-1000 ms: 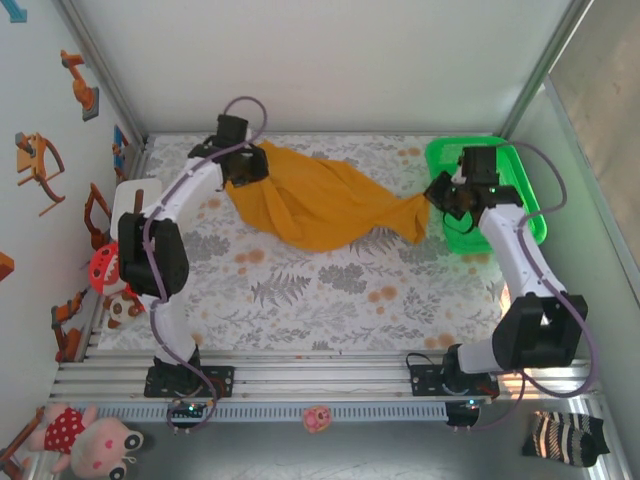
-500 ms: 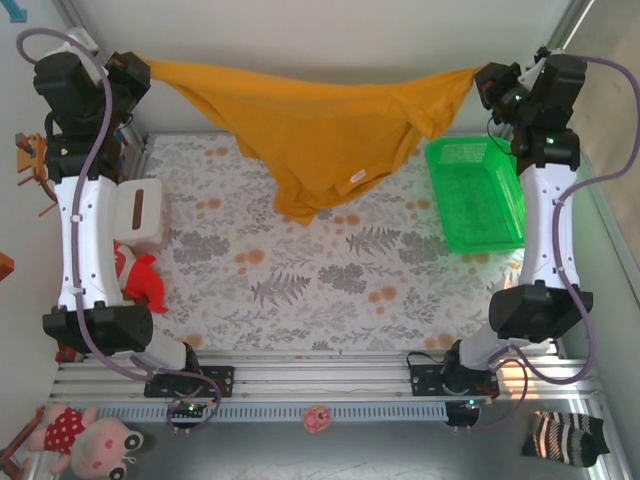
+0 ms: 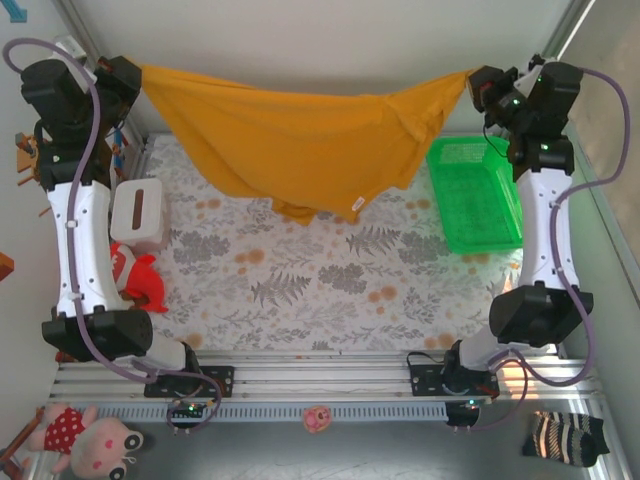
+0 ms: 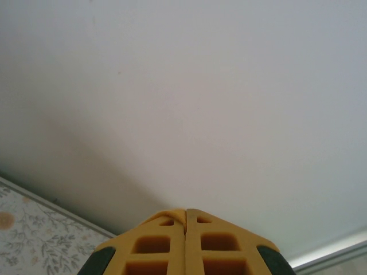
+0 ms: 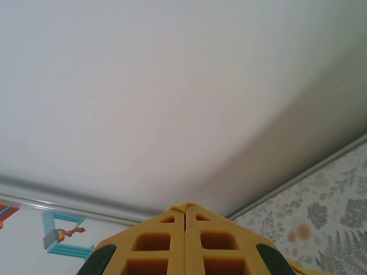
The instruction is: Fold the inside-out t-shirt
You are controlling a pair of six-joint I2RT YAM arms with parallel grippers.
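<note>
The leaf-patterned table is carrying a green basket at upper right and a white box at left.

t-shirt across rear, green basket right

Robot lab cell — white walls, aluminium rails

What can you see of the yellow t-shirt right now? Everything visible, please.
The t-shirt is mustard-yellow soft fabric that looks like cotton. It hangs stretched like a hammock between the left pincer and the right pincer, both shut on its upper corners and raised near the back wall. The middle sags in folds. A bunched part droops lowest, with a small white tag beside it. No print shows. Whether the lowest fold touches the table cannot be told.
</note>
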